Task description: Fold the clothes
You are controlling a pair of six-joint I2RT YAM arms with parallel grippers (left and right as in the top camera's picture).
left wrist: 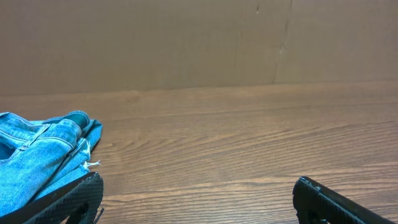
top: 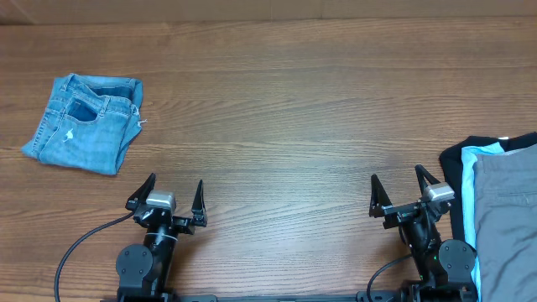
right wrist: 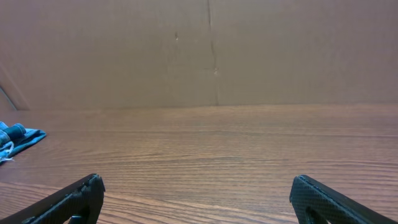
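Observation:
The grey shorts (top: 508, 220) lie on top of a pile at the table's right edge, partly cut off by the overhead view. They do not show in either wrist view. My right gripper (top: 396, 184) is open and empty just left of that pile, near the front edge; it also shows in the right wrist view (right wrist: 198, 193). My left gripper (top: 175, 190) is open and empty near the front edge at the left; it also shows in the left wrist view (left wrist: 198, 193).
Small folded blue denim shorts (top: 84, 122) lie at the far left; they also show in the left wrist view (left wrist: 37, 155) and in the right wrist view (right wrist: 15, 138). A light-blue garment (top: 470, 180) and a black garment (top: 453, 168) lie under the grey shorts. A brown wall (left wrist: 199, 43) stands behind the wooden table (top: 285, 109).

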